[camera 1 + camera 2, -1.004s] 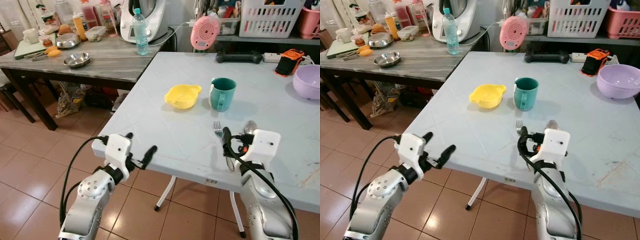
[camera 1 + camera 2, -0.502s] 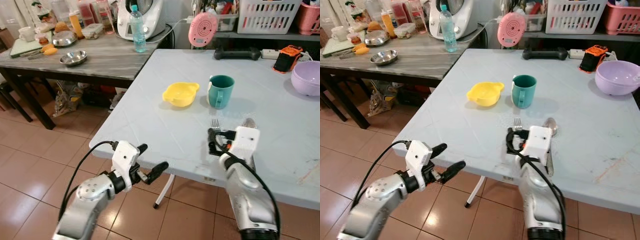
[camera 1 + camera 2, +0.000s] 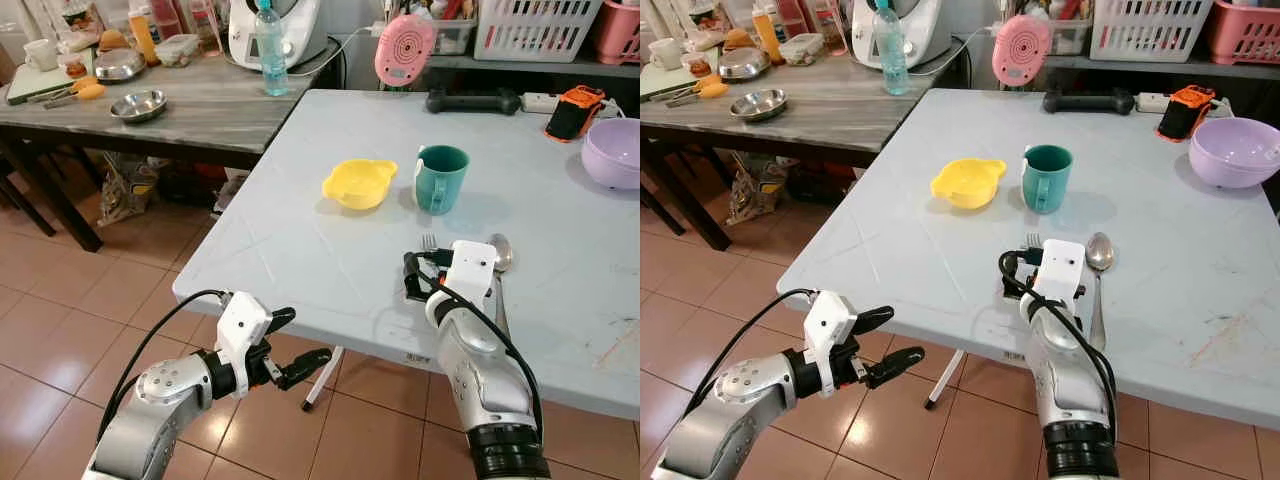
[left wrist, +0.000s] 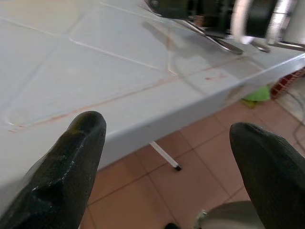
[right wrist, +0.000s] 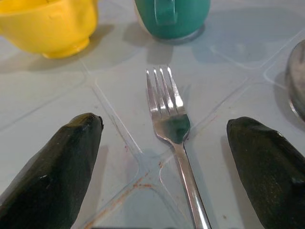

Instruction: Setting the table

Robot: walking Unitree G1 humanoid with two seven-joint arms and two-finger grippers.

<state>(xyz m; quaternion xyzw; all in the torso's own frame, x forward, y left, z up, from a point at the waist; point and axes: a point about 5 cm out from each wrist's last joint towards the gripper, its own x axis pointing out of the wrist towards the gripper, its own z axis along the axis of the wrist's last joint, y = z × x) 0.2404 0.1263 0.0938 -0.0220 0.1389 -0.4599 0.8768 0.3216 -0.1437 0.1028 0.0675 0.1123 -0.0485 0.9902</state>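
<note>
Dropped just off the table edge, left hand (image 3: 288,349) gapes; right hand (image 5: 164,157) straddles fork (image 5: 167,114), spread.

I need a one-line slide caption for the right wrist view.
Open right gripper poised over a fork on the table, before yellow bowl and green mug.

silver metal fork (image 5: 171,124): handle running off the wrist picture's edge, mostly sitting hidden under the right arm in head views | steel spoon (image 5: 296,78): bowl being cropped | lilac plastic bowl (image 3: 617,160): being cut by frame edge
</note>
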